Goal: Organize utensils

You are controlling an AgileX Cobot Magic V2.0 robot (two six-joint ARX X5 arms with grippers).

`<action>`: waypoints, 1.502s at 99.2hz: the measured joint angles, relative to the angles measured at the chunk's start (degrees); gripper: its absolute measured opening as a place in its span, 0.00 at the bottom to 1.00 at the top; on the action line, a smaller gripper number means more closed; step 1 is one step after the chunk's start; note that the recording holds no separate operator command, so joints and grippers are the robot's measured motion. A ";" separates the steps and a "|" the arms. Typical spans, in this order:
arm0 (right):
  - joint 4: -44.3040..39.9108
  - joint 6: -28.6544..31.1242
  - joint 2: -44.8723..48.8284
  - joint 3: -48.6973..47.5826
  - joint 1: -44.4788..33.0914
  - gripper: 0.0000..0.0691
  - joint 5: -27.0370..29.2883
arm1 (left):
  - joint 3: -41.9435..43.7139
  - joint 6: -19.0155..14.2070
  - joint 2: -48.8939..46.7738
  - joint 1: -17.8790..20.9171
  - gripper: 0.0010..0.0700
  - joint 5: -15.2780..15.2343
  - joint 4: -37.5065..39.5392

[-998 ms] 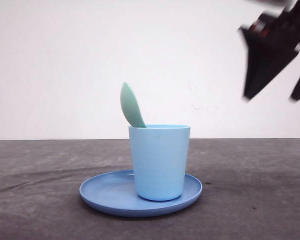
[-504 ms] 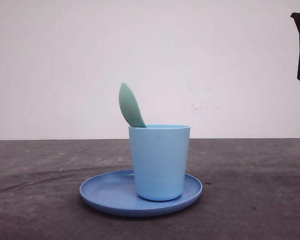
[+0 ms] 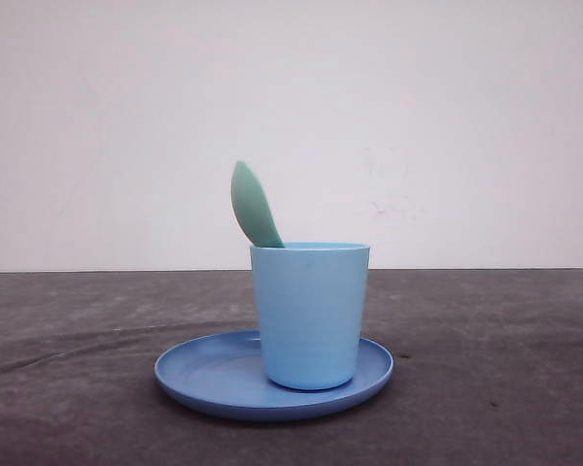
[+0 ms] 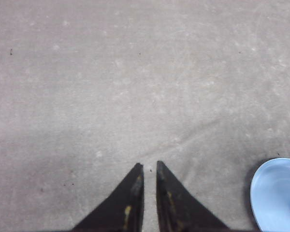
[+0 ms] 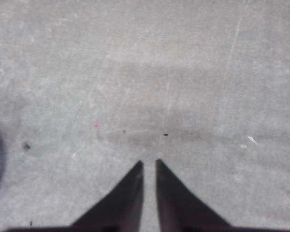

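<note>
Plain white wall (image 3: 418, 116) across the background, faint smudges right of centre, dark grey counter (image 3: 486, 369) meeting it along a straight horizontal edge, counter surface matte, lightly scuffed, with pale scratches and small dark specks, soft even light, weak shadows

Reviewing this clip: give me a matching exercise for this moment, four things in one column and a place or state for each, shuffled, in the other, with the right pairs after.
Things:
1. spoon
2. cup
3. plate
4. left gripper

Places or states:
A. lying flat on the grey table
B. standing upright on the plate
C. leaning in the cup, bowl end up
D. nearly closed and empty, over bare table

Pairs: 1-C, 2-B, 3-A, 4-D
</note>
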 joint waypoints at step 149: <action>0.04 0.13 0.00 0.00 -0.04 0.02 0.07 | -43.95 1.44 -44.17 3.08 0.01 -9.22 23.41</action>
